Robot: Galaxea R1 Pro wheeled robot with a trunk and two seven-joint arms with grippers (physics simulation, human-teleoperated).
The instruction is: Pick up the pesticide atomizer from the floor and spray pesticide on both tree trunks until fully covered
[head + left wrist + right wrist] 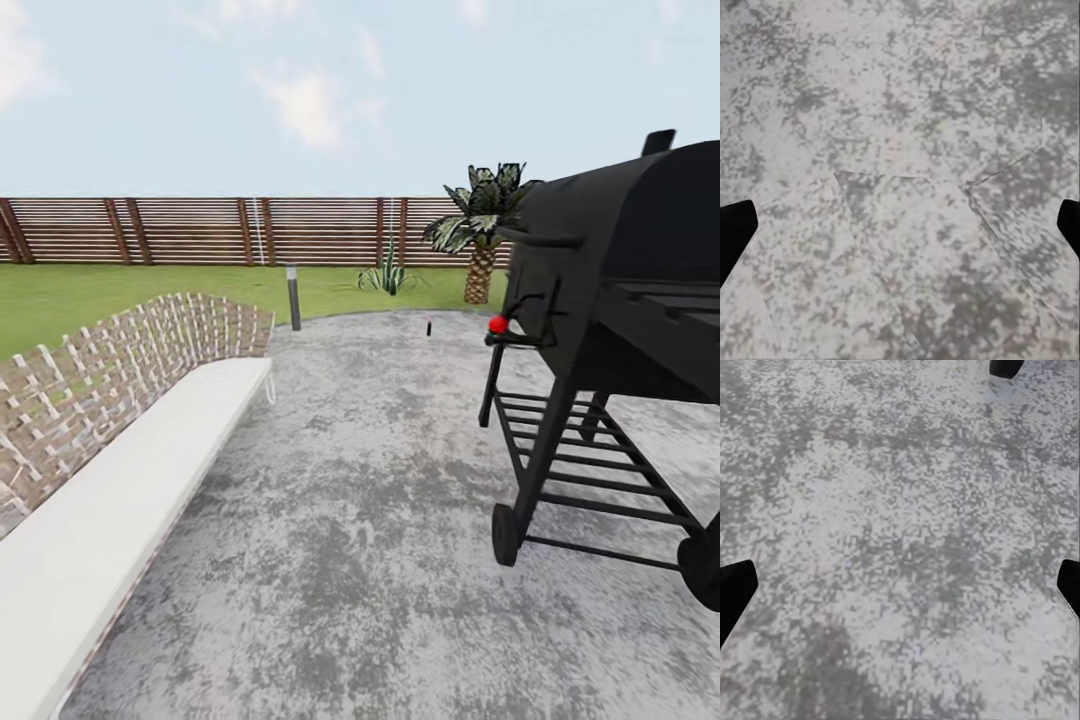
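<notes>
Head camera looks out over a mottled grey patio (340,540). A big black grill (610,330) on a wheeled frame fills the right side of the frame, with a red knob (497,324) on its left end. Down the left edge runs a long white bench (120,500) with a woven lattice back (110,375). Past the patio edge there's lawn (70,300), a slatted wooden fence (200,230) across the middle, a grey post (293,297), a spiky plant (385,277) and a short palm (482,235) right of centre. Near the far patio edge, centre frame, sits a tiny dark upright thing (428,326), too small to say if it's the sprayer.

Left pincer (900,232) hangs over bare paving, black fingertips (735,236) at opposite frame edges, so spread wide with nothing between. Right pincer (900,589) is the same, wide apart over paving, and a black grill wheel (1006,367) pokes in at the top right
</notes>
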